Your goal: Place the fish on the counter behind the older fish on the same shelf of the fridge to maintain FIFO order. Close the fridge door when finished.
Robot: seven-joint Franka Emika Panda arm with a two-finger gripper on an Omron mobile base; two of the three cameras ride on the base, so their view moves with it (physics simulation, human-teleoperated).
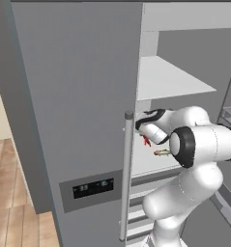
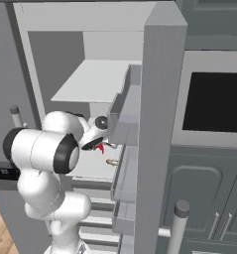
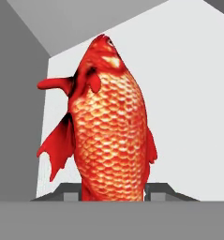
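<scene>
Red-orange scaly fish (image 3: 111,126) w/ spiky fins sits clamped between dark gripper (image 3: 112,190) fingertips, pinched at tail end, head pointing away from hand, inside the tall grey fridge (image 1: 78,96) above a white shelf (image 2: 97,166). Prob. light, stiff, slick; mid-body grip is safer.

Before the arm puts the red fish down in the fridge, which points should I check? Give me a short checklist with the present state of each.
1. Hand shut on the scaly red-orange fish: ok; the fish stands between the dark finger tips in the hand view.
2. Plain grey fridge door open: ok; its inner grey bins face the arm.
3. Hand inside the fridge, over the white middle shelf: ok.
4. Older fish, small and yellowish, lying on that same shelf: ok.
5. Held fish already behind the older fish: cannot tell; depth is unclear from both base views.
6. Fish resting on the shelf: cannot tell.
</scene>
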